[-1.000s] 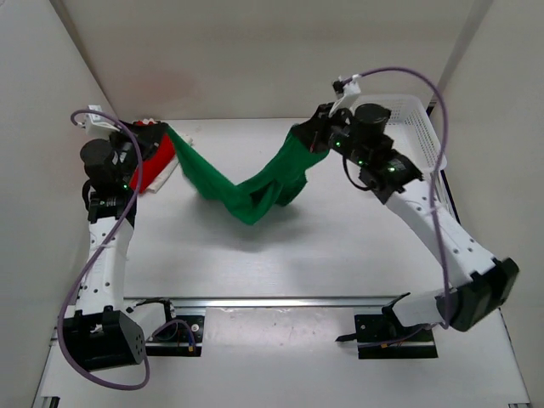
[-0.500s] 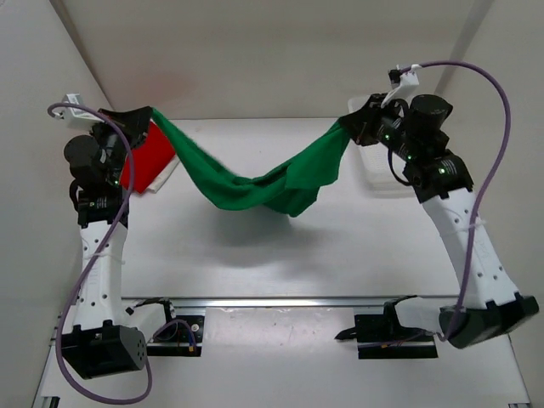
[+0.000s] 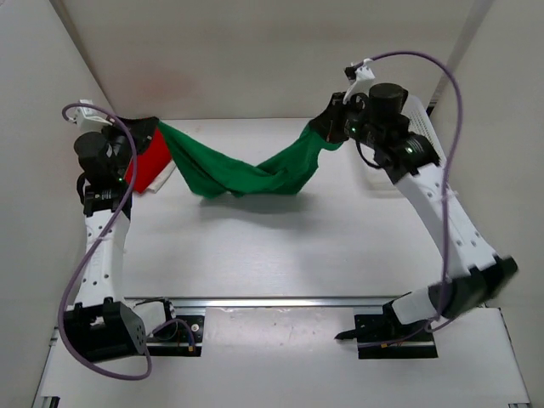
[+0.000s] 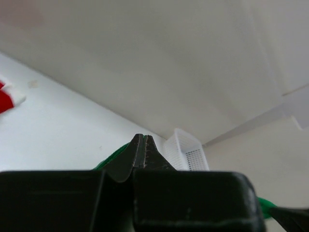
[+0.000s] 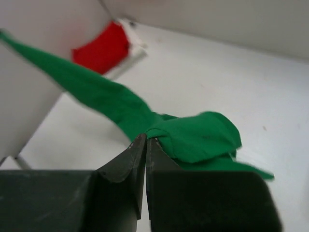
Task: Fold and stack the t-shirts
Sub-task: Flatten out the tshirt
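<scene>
A: Left side first. What's the left pincer [image 3: 146, 126] doing?

B: Clenched on one end of the green t-shirt [image 3: 238, 174], raised at the far-left corner of the surface [image 3: 280, 246]. Wrist cam: tips pressed together, a bit of green behind them.

A: Next to it?

B: Red t-shirt [image 3: 149, 166], lying on the surface just beside that arm, w/ an edge of the white t-shirt [image 5: 137, 48] poking out beneath. Most of the white one is hidden.

A: How does the green one look?

B: Plain, soft, bunched into a twisted band. It's slung between both arms and sags in the middle. Shadow under it; can't tell if the lowest fold touches the surface.

A: Right end?

B: Right pincer [image 3: 325, 126] is clamped on the other end, held up toward the far right. Its cam shows fingers together w/ a green wad at the tips.

A: Anything hard to make out?

B: Sleeves and neck, no way to pick them out. Basket [image 3: 427, 127], white lattice, far right, mostly behind the right arm.
</scene>
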`<state>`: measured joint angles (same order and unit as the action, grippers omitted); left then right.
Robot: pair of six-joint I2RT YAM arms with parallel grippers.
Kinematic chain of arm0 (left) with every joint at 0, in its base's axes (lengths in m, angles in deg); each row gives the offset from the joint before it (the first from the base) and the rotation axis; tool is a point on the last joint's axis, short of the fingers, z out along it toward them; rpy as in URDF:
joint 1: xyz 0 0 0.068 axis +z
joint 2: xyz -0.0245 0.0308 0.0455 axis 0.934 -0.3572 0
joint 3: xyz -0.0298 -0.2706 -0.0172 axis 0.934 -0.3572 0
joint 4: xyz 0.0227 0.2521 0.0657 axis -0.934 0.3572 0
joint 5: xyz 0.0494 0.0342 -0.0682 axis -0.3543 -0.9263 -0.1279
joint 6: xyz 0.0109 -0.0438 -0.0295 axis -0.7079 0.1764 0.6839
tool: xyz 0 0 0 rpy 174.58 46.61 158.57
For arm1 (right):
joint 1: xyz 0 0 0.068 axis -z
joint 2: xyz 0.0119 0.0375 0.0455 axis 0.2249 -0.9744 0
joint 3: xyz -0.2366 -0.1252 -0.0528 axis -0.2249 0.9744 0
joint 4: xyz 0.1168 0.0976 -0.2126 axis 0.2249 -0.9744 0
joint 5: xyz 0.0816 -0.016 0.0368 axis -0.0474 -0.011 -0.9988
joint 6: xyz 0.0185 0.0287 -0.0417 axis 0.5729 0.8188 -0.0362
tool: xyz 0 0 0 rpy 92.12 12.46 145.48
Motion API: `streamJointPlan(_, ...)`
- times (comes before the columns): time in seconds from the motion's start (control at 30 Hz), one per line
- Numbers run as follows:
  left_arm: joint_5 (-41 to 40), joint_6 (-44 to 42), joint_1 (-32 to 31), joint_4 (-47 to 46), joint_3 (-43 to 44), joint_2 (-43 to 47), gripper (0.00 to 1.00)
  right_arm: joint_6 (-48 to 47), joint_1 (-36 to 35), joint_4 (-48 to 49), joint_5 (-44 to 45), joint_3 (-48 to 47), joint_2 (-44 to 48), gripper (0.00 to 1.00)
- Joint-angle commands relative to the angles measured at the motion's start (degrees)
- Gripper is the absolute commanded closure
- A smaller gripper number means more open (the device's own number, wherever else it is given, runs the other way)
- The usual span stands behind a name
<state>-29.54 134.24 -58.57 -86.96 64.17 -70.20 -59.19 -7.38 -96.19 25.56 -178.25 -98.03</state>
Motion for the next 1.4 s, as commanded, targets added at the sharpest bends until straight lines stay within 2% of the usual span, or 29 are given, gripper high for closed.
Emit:
streamJointPlan(0.0, 2.56, 2.00, 0.66, -2.73, 5.56, 6.07, 1.00, -3.29, -6.58, 2.66, 6.40, -4.75, 13.28, 1.00)
streamJointPlan(0.13, 3.35, 2.79, 0.58, -2.81, 7.15, 6.78, 1.00, -6.62, -16.69, -1.03, 16.41, -10.89, 17.76, 1.00)
streamJointPlan(0.23, 3.01, 3.33, 1.19, -2.91, 7.50, 6.78, 1.00, -8.81, -25.56, -4.63, 23.00, -18.97, 16.11, 1.00)
streamJointPlan(0.3, 1.77, 2.01, 0.49, -1.42, 8.20, 6.78, 1.00, -9.70, -26.11, -6.13, 23.54, -23.81, 14.00, 1.00)
streamJointPlan(0.33, 1.42, 2.01, 0.40, -1.06, 8.29, 6.69, 1.00, -9.01, -23.24, -7.53, 22.24, -27.14, 11.90, 1.00)
streamJointPlan(0.37, 1.24, 1.40, 0.31, -0.80, 8.55, 6.86, 1.00, -8.56, -20.78, -8.41, 17.01, -29.43, 9.62, 1.00)
streamJointPlan(0.4, 0.98, 1.04, 0.31, -0.36, 8.29, 6.95, 1.00, -5.77, -13.27, -8.59, 8.25, -29.80, 7.59, 1.00)
streamJointPlan(0.43, 0.46, 0.43, 0.57, 0.17, 8.47, 7.39, 1.00, -2.70, -4.32, -7.81, 3.73, -29.72, 6.62, 1.00)
streamJointPlan(0.47, 0.10, -0.10, 0.05, 0.08, 8.03, 7.13, 1.00, -0.84, -1.01, -5.98, -3.89, -28.59, 5.04, 0.99)
streamJointPlan(0.5, -0.42, -0.62, -0.39, 0.26, 7.07, 7.30, 1.00, 0.65, 1.81, -5.26, -6.31, -27.62, 2.68, 1.00)
streamJointPlan(0.57, -0.34, -0.02, 0.04, -1.05, 3.66, 8.01, 1.00, 1.20, 5.34, -3.07, -9.13, -22.45, -0.23, 1.00)
streamJointPlan(0.67, 0.19, 1.56, 0.13, -6.05, -5.66, 9.32, 1.00, 3.03, 6.67, 4.30, -12.04, -12.28, -4.90, 1.00)
streamJointPlan(0.73, 0.28, 2.09, 0.57, -8.34, -13.38, 10.81, 1.00, 4.79, 7.63, 17.88, -16.77, -0.16, -8.23, 1.00)
streamJointPlan(0.8, -0.95, 1.83, -0.48, -9.76, -18.13, 11.69, 1.00, 6.90, 8.69, 22.24, -17.85, 0.78, -13.56, 1.00)
streamJointPlan(0.87, -2.35, 1.22, -2.49, -10.20, -23.50, 11.96, 1.00, 6.21, 8.95, 11.95, -15.93, -10.25, -28.47, 1.00)
streamJointPlan(0.9, -3.40, 0.43, -2.85, -9.59, -24.66, 11.88, 1.00, 5.60, 9.74, 8.06, -15.57, -23.00, -32.55, 1.00)
streamJointPlan(0.93, -3.85, 0.16, -3.12, -9.50, -26.41, 11.88, 1.00, 5.24, 9.83, -0.60, -15.13, -39.22, -41.29, 0.99)
streamJointPlan(0.97, -3.77, -0.10, -3.38, -10.28, -28.34, 11.79, 1.00, 5.41, 10.18, -8.60, -14.61, -48.26, -50.26, 0.94)
streamJointPlan(1.0, -3.68, 0.07, -3.64, -10.29, -29.32, 11.61, 1.00, 5.42, 10.36, -11.38, -13.73, -63.06, -53.13, 0.78)
streamJointPlan(1.03, -3.94, -0.19, -3.82, -10.64, -30.63, 11.61, 1.00, 6.89, 11.06, -12.10, -13.72, -62.77, -52.46, 0.68)
streamJointPlan(1.07, -4.81, -0.45, -3.39, -10.29, -31.77, 11.44, 1.00, 7.26, 10.98, -11.94, -13.81, -58.59, -49.50, 0.62)
streamJointPlan(1.13, -4.82, 0.16, -2.77, -11.25, -33.10, 11.52, 1.00, 1.32, 9.05, -15.52, -9.71, -54.18, -44.84, 0.59)
streamJointPlan(1.23, -4.47, 0.43, -1.54, -10.82, -33.54, 11.96, 1.00, -5.81, 0.46, -23.42, 1.00, -45.67, -38.86, 0.61)
streamJointPlan(1.3, -4.91, 0.07, -1.36, -10.55, -34.07, 12.92, 1.00, -7.24, -5.51, -20.67, 8.39, -33.37, -31.41, 0.69)
streamJointPlan(1.33, -5.08, 0.07, -1.80, -10.99, -34.68, 13.63, 1.00, -7.41, -9.37, -17.85, 10.43, -21.66, -28.75, 0.73)
streamJointPlan(1.37, -5.17, 0.16, -2.15, -11.08, -35.64, 14.07, 1.00, -7.07, -12.37, -10.08, 12.97, -8.15, -22.90, 0.76)
